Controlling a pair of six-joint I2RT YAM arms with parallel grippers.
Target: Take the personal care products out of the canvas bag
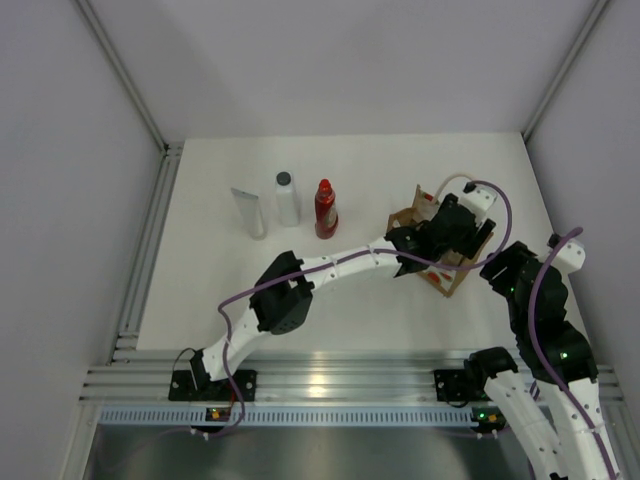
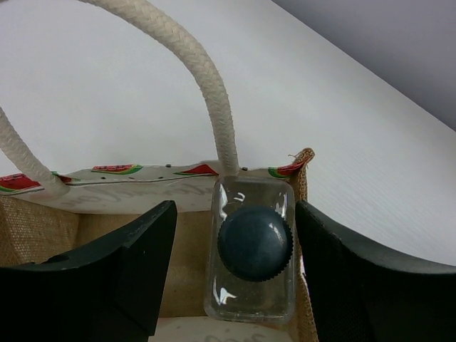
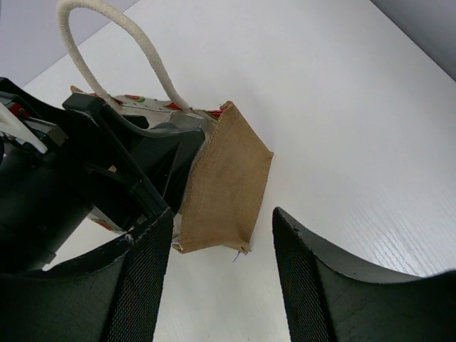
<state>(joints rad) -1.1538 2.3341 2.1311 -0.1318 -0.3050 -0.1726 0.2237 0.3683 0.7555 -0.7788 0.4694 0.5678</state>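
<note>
Upright in a corner of the bag (image 2: 35,228), against the patterned wall under a rope handle (image 2: 214,100): small clear bottle (image 2: 254,246) with dark cap; straddled by the left gripper (image 2: 234,221), fingers spread wide, one on each side, no squeeze visible; hovering at the bag's plain end, the right gripper (image 3: 221,263), fingers likewise apart, holding nothing; lined up on the table (image 1: 200,300), well left of the bag: white tube (image 1: 250,212), whitish bottle (image 1: 287,198), red bottle (image 1: 325,208).

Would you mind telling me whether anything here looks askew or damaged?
Only the bag: its end panel is creased into a ridge, and it sits skewed to the table edges. Nothing looks spilled or broken.
</note>
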